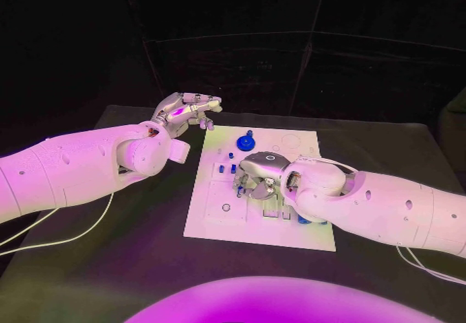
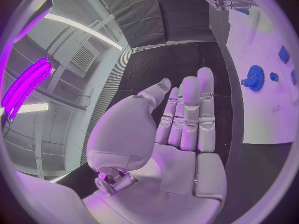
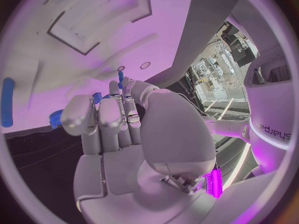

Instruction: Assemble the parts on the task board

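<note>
While the task board (image 1: pixel 215 219) lay in the middle of the black table (image 1: pixel 116 269), the right hand (image 1: pixel 258 176) hovered over its centre, fingers curled down onto a small blue part (image 3: pixel 120 76); whether they actually gripped it could not be told. The left hand (image 1: pixel 184 108) hung off the board's far left corner, fingers partly curled, close together, holding nothing. A blue gear (image 1: pixel 246 142) sat near the board's far edge.

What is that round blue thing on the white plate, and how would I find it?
Start at the white plate in the middle of the black table. Near its far edge, beyond the right hand, sits a blue toothed wheel. It is round and far bigger than the small blue pieces nearby.
</note>
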